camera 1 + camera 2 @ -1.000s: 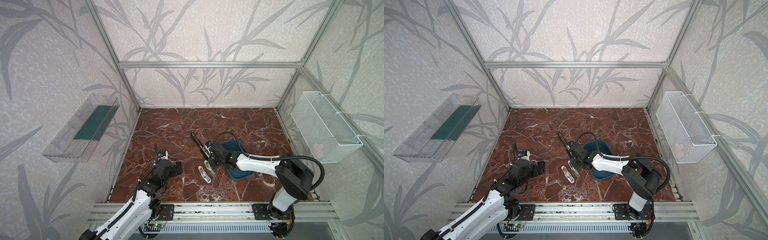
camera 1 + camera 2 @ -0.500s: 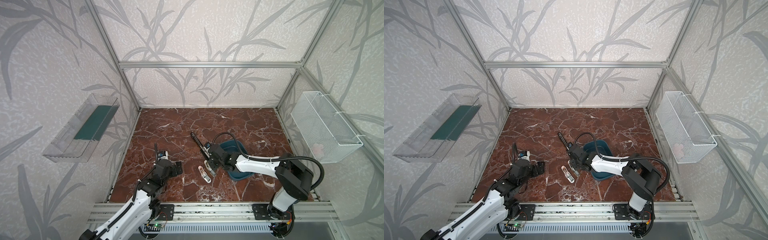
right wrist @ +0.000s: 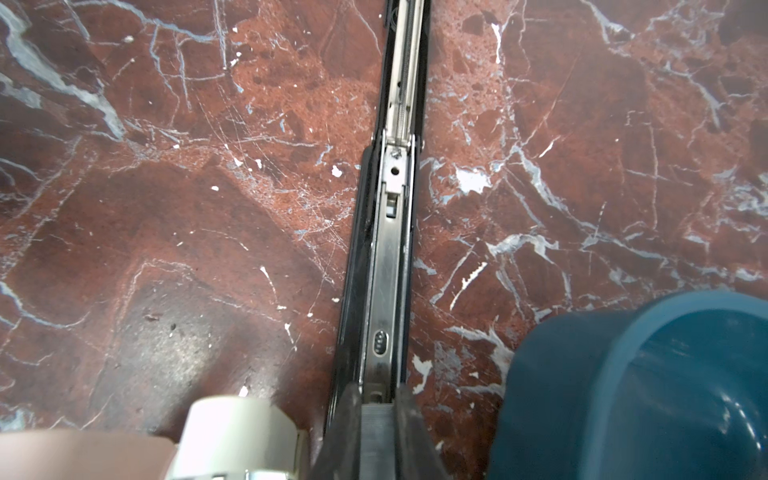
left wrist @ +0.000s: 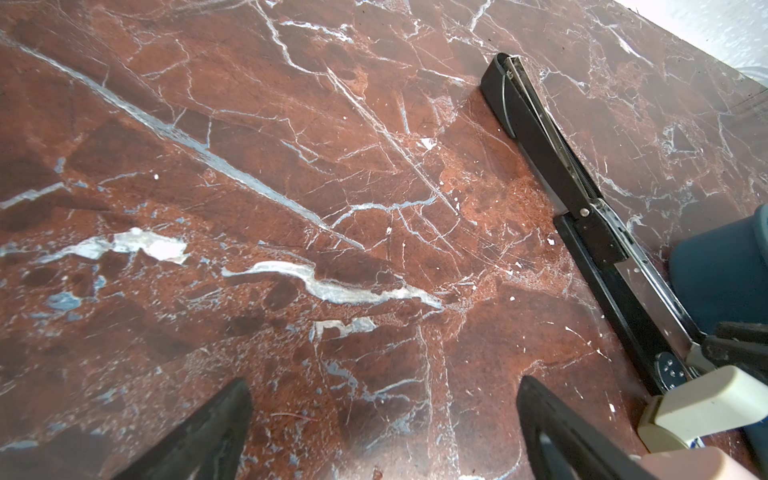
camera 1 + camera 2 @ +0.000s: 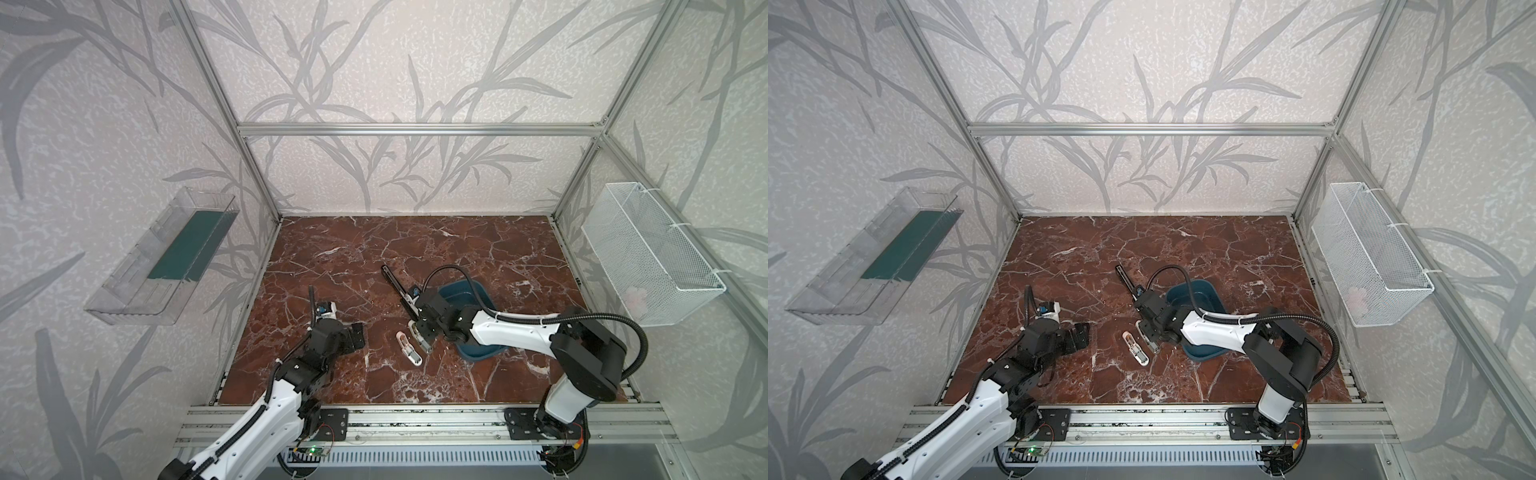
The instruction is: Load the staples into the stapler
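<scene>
At open stapler (image 3: 386, 249), R end effector (image 3: 377, 392) pinches staples (image 3: 376, 424); L end effector (image 4: 384, 384) wide open, empty.

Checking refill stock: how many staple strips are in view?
1: a grey staple strip pinched in the right gripper, over the open stapler's metal channel. More may lie hidden in the blue tub, mostly covered by that arm.

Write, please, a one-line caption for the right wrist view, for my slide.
Right gripper, jaws closed on a grey staple strip, over the metal channel of the open stapler, beside a blue tray.
</scene>
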Controlling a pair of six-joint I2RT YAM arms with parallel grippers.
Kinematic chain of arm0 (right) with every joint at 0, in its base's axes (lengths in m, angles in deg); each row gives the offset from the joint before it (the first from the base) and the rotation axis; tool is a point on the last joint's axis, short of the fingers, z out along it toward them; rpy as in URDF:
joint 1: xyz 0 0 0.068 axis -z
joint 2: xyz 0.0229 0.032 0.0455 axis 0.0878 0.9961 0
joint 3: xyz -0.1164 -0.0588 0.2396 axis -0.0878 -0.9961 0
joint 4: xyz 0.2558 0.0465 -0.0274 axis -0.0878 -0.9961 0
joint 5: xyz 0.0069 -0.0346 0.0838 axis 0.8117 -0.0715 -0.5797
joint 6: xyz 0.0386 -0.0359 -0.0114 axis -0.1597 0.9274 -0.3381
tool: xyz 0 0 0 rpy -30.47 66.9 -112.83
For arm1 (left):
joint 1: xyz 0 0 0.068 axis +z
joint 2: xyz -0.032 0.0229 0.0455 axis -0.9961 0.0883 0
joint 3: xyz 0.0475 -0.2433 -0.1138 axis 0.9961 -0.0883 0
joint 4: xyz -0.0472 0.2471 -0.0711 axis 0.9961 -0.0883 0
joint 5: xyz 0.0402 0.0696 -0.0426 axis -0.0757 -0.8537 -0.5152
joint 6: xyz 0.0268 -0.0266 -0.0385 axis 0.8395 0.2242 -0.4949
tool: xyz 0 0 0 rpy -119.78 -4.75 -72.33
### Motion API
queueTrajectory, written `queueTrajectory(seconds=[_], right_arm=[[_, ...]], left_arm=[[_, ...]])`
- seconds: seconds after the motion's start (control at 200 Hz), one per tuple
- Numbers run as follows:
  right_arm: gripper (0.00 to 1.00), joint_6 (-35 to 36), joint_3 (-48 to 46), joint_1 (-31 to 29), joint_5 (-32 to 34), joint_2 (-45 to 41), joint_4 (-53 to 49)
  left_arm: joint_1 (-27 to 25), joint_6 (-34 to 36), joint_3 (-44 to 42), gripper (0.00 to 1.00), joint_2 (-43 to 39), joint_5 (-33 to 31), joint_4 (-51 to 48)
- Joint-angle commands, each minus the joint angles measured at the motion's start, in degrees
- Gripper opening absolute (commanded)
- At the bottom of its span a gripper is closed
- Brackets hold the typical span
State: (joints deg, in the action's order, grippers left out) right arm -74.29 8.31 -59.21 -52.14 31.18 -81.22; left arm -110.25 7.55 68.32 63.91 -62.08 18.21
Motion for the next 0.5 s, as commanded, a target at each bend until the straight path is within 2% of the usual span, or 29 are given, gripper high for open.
queueTrajectory(seconds=[0.0, 0.24, 0.495], right_arm=[[0.17, 0.64, -1.33, -0.48, 1.32, -0.5, -2.49], [0.17, -1.02, -2.46, -0.65, 0.7, -1.15, -1.33], [0.17, -2.78, -6.27, -0.89, -0.23, -2.83, 4.69]], left_arm=[[0.18, -0.7, 1.42, 0.99, 0.03, -0.64, 0.76], [0.17, -0.7, 1.41, 0.99, 0.0, -0.46, 0.81], [0.18, -0.7, 1.41, 0.99, 0.08, -0.44, 0.85]])
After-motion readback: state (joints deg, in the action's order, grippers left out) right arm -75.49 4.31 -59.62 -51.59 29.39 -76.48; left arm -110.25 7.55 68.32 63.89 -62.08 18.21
